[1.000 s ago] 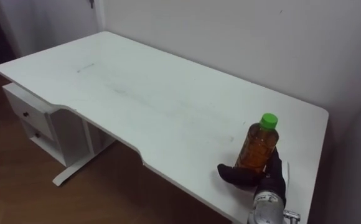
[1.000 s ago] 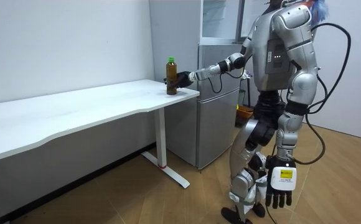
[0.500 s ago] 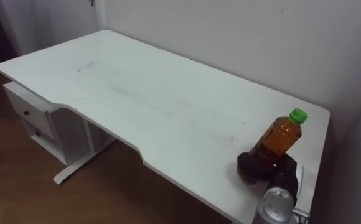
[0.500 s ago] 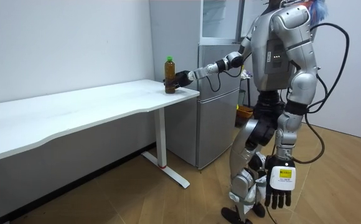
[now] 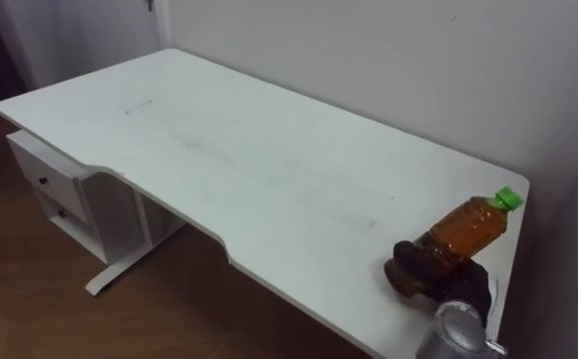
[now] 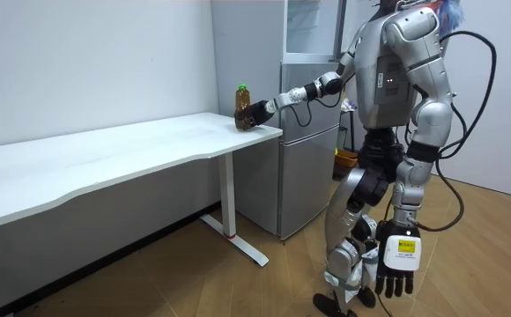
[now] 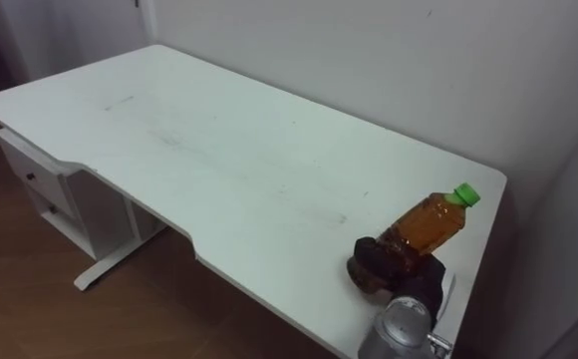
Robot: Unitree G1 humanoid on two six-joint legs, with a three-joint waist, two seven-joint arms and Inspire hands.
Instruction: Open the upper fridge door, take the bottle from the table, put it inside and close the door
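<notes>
An amber bottle [image 5: 465, 225] with a green cap leans steeply to the right over the near right corner of the white table [image 5: 219, 150]. My right hand [image 5: 424, 279] has its dark fingers curled round the bottle's lower part. In the room view the bottle [image 6: 241, 95] shows at the table's end, with my right hand [image 6: 257, 114] stretched out to it. My left hand [image 6: 395, 269] hangs by my leg with straight fingers. I stand beside the grey fridge [image 6: 313, 132], whose upper compartment [image 6: 313, 26] stands open.
A white drawer unit [image 5: 55, 189] sits under the table's far left part. A white wall runs along the table's back edge. Wooden floor lies in front of the table.
The bottle has tipped from upright to a steep lean to the right. My right hand's fingers have curled tighter round its base and shifted a little to the right.
</notes>
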